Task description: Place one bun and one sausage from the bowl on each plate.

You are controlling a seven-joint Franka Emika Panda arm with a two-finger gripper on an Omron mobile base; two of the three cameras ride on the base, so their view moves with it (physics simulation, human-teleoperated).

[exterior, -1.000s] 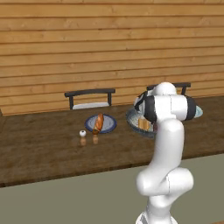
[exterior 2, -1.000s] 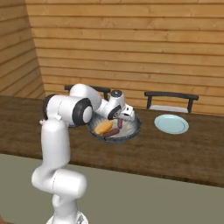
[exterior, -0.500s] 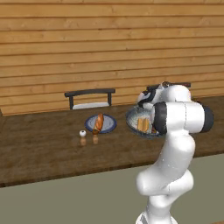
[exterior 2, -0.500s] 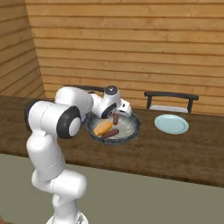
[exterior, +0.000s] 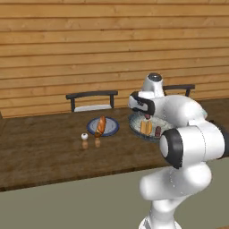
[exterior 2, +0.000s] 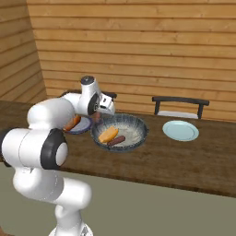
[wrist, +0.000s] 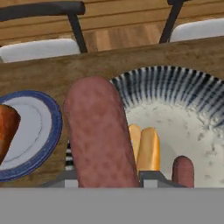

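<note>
My gripper (wrist: 107, 179) is shut on a reddish-brown sausage (wrist: 98, 135), held above the left rim of the bowl (wrist: 175, 81). Inside the bowl lie a golden bun (wrist: 146, 151) and a second sausage (wrist: 183, 168). To the left, the blue-rimmed plate (wrist: 39, 131) carries a bun (wrist: 6, 127). From the right base view the gripper (exterior 2: 97, 115) hangs between that plate (exterior 2: 83, 125) and the bowl (exterior 2: 138, 126). The pale teal plate (exterior 2: 180, 130) lies bare, right of the bowl. The left base view shows the gripper (exterior: 145, 116) over the bowl (exterior: 154, 129).
Two small shakers (exterior: 84, 136) stand on the wooden table in front of the blue-rimmed plate (exterior: 109, 127). Dark chairs (exterior: 91, 96) (exterior 2: 179, 101) stand behind the table against the plank wall.
The jaws have shut on a sausage and raised it out of the bowl. The hand has shifted toward the bowl's left rim, nearer the blue-rimmed plate.
</note>
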